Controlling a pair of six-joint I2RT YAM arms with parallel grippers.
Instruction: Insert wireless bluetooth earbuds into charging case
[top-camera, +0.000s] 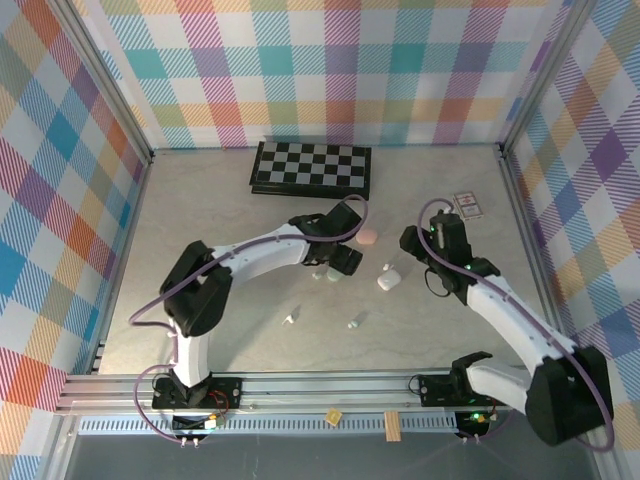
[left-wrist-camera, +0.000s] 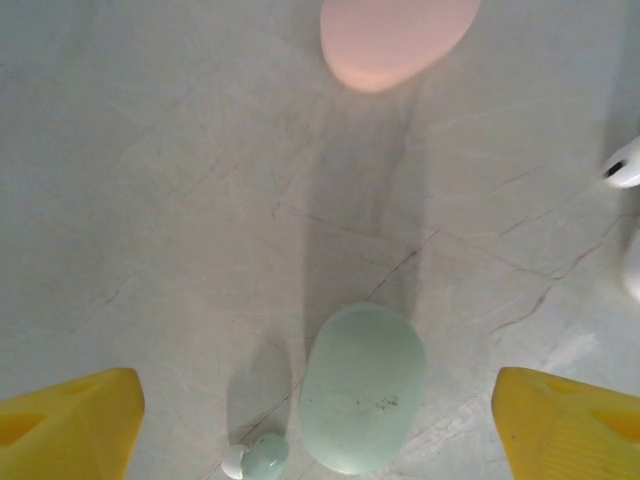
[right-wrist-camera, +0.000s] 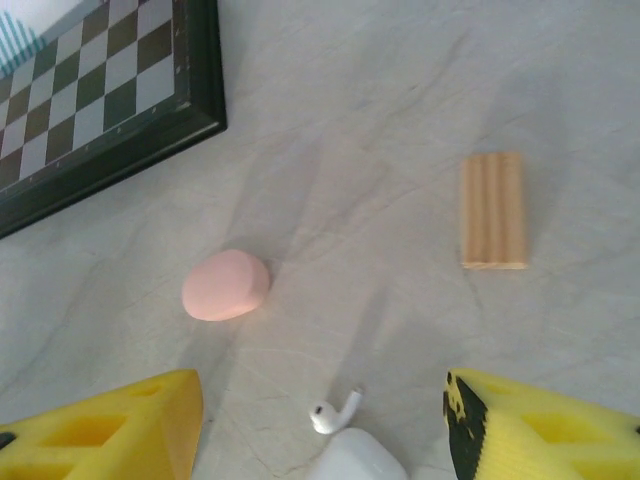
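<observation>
Both jaws apart | mint case between left jaws | chessboard, wooden block beyond right jaws

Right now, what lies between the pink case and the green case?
Nothing but bare table, as the left wrist view shows: the pink case sits at the top and the green case below it.

mint case shut, mint bud beside
</observation>
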